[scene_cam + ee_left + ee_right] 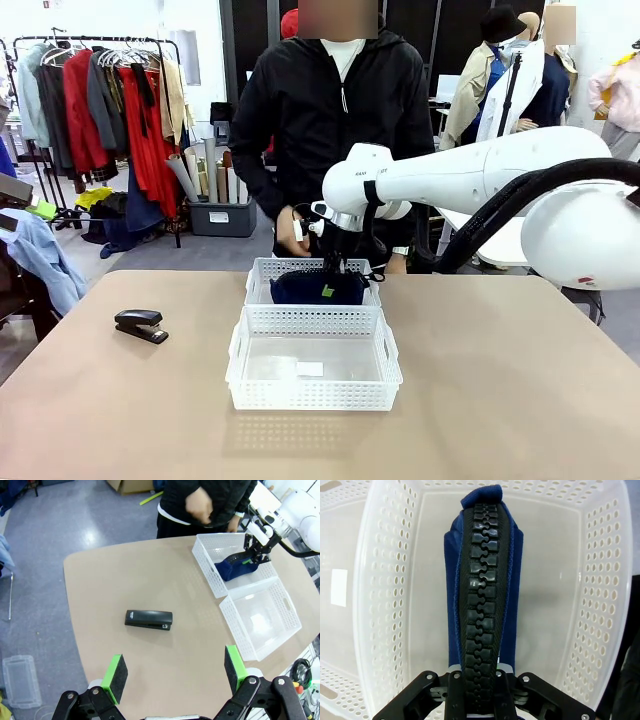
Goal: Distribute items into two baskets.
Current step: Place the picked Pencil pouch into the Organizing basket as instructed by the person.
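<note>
Right wrist view: the right gripper [481,680] is clamped tight on the navy blue pouch [482,595], with its black fingers pressed to either side of the chunky black zipper. The pouch hangs lengthwise down into the far basket [602,580], between its perforated white walls. Whether its lower end touches the basket floor cannot be told. In the front view, the near basket [312,392] sits right against the far one at the middle of the tan table [500,400], and a small white label [309,369] shows on its floor. The left gripper [175,672] hovers above the table with its green pads spread wide and nothing between them. Below it, the black stapler [148,619] lies flat on the tabletop, well apart from both baskets on the robot's left. A person [330,110] in a black jacket stands at the far edge, just behind the far basket, hands held near the waist.
</note>
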`<state>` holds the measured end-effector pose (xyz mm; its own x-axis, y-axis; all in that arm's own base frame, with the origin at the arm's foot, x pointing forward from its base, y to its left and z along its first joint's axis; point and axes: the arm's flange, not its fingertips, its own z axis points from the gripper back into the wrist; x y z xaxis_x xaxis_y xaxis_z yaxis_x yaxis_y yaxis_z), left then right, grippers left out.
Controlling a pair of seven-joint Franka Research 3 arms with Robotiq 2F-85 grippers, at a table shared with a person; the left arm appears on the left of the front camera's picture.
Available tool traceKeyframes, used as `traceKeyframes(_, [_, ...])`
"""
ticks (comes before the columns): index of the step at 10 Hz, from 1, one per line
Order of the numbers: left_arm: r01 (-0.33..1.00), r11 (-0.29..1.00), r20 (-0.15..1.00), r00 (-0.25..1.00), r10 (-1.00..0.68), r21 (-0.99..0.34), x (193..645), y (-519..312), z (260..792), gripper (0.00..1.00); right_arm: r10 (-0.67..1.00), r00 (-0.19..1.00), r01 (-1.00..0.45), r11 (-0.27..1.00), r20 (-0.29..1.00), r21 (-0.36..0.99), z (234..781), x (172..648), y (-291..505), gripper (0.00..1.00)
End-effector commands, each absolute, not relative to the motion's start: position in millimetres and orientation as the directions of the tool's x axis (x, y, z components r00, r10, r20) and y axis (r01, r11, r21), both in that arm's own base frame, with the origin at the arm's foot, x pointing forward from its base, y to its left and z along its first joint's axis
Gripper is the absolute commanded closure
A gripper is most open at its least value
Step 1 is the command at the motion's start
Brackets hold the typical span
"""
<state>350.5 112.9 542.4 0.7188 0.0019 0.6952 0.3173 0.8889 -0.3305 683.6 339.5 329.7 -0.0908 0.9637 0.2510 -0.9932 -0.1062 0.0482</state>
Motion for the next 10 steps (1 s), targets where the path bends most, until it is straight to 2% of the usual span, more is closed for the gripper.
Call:
traceKeyframes(1, [0.325, 0.884, 0.697, 0.717, 0.001, -0.335, 350.7, 113.7, 541.7, 0.0, 0.946, -0.11, -0.99, -0.132, 0.305, 0.054, 327.1, 684.9, 339.5, 1.0])
traceKeyframes(2, [0.325, 0.884, 0.697, 0.717, 0.001, -0.335, 350.7, 113.7, 541.7, 0.0, 0.944, -0.108, -0.989, -0.133, 0.313, 0.058, 325.8, 685.5, 338.8, 0.96])
traceKeyframes(7, [0.325, 0.884, 0.697, 0.717, 0.001, -0.335, 350.7, 113.7, 541.7, 0.0, 0.939, -0.113, -0.987, -0.143, 0.325, 0.071, 326.6, 685.9, 338.0, 0.04])
traceKeyframes(8, [0.325, 0.884, 0.697, 0.717, 0.001, -0.335, 350.7, 113.7, 541.7, 0.0, 0.94, -0.114, -0.987, -0.144, 0.322, 0.07, 329.1, 685.4, 338.1, 0.0])
traceKeyframes(10, [0.325, 0.884, 0.697, 0.717, 0.001, -0.335, 350.7, 113.7, 541.7, 0.0, 0.947, -0.091, -0.991, -0.118, 0.309, 0.07, 345.5, 685.3, 338.6, 0.0])
